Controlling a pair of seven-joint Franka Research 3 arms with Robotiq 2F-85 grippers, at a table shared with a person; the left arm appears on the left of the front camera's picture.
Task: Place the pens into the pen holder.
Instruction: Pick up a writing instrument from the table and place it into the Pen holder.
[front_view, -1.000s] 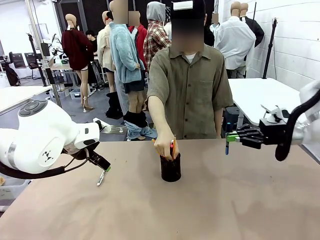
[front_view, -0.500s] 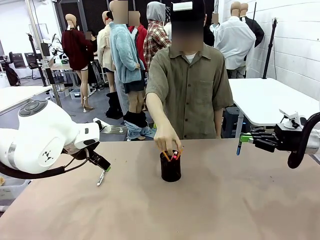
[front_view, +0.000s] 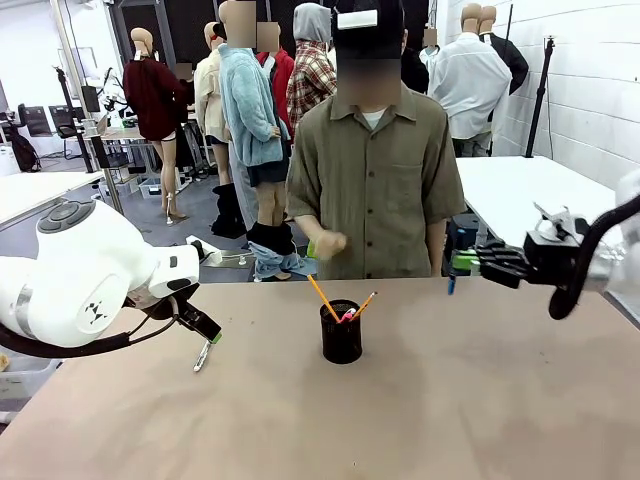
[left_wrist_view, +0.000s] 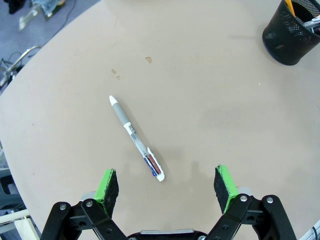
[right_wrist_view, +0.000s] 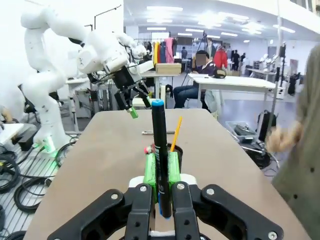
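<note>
The black mesh pen holder stands mid-table with orange pencils and a pink-tipped pen leaning out of it. A silvery-white pen lies flat on the table, just beyond and between the fingertips of my open left gripper, which hovers low over it at the table's left. The holder sits off at the far right corner of that view. My right gripper hangs above the table's far right, shut on a dark pen with a blue tip held upright between its green pads.
A person stands at the far edge behind the holder, one hand drawn back to the chest. The brown table has open room on both sides of the holder. A white table stands behind at right.
The person's hand has let go of the pencils in the holder and pulled back to the chest. My right gripper swung right, then back left, still holding its pen. The left arm stayed still.
</note>
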